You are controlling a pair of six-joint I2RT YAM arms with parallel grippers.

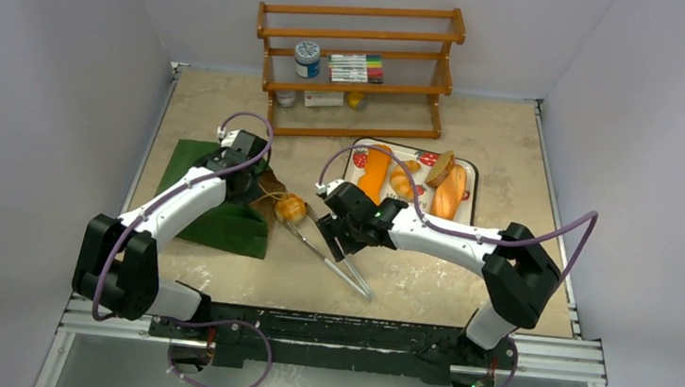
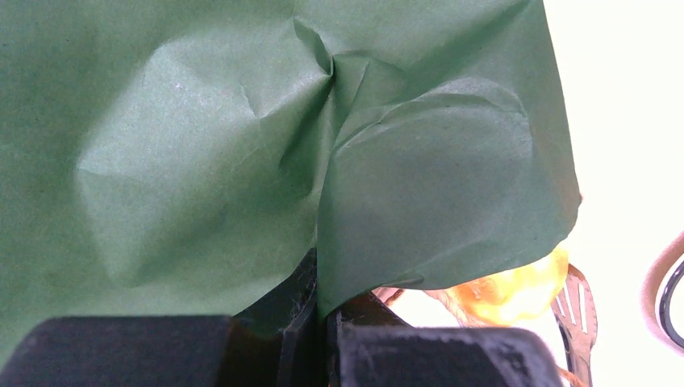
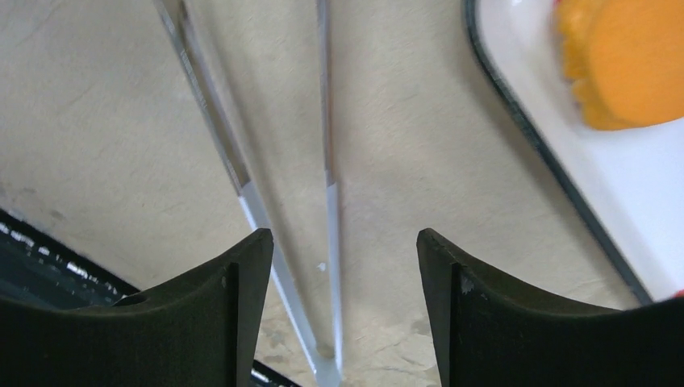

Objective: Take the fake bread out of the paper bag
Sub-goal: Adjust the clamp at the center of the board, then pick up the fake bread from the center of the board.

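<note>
The paper bag (image 1: 222, 225) lies flat on the left of the surface (image 1: 464, 272), its mouth turned toward the middle. The left claw (image 1: 250, 177) is at that mouth edge, and its wrist view shows the fingers pressed together on a fold of green paper. Right at the mouth sits a small round bun (image 1: 291, 208), peeking from under the green edge. Metal tongs (image 1: 332, 259) lie with their tips beside it, angled toward the near edge. The right claw (image 1: 339, 239) hovers over them, spread wide, holding nothing — both tong arms run between its fingers. Farther right, the strawberry tray (image 1: 474, 183) carries four breads — a long orange piece (image 1: 374, 171), a croissant (image 1: 405, 181), a darker piece (image 1: 440, 168) and a tan loaf (image 1: 449, 194).
</note>
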